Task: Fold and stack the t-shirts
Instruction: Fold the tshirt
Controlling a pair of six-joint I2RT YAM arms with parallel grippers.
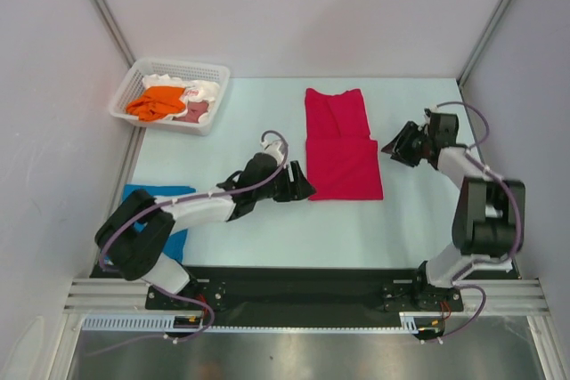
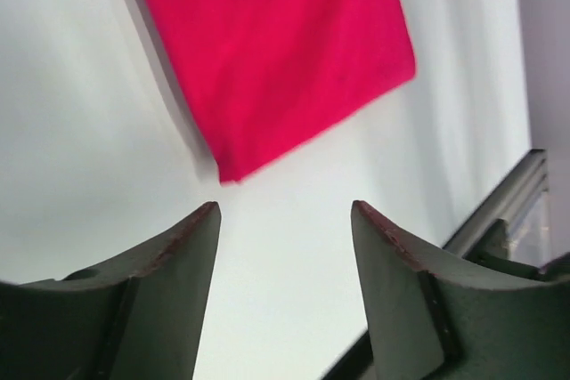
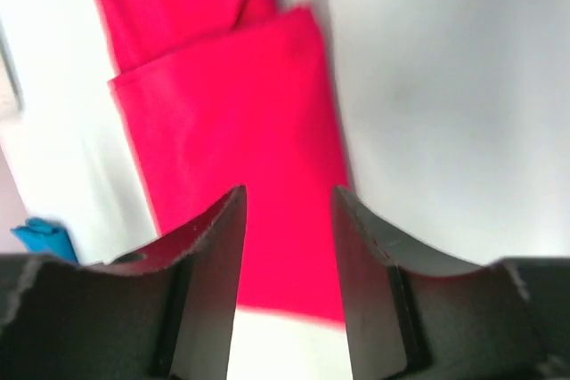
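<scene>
Red shirt (image 1: 341, 159) lay half-folded mid-table, left gripper (image 1: 305, 189) at its 7 o'clock corner, right gripper (image 1: 393, 149) at 3 o'clock, both parted, empty. Limp, light cloth: probably best pinched by corners.

Bright, even light; crimson t-shirt (image 3: 232, 122) blurred in both wrist views.

The top cam sits high behind the rig and looks down over the whole pale flat table (image 1: 267, 229), the wide shot. The left wrist cam rides low and close, peering past the left gripper (image 2: 285, 206) at one corner of the folded crimson-red cloth t-shirt (image 2: 276, 51). The right wrist cam looks through the right gripper (image 3: 289, 190) onto the same shirt, probably from a bit higher; it's blurry. All three views share that shirt.
</scene>
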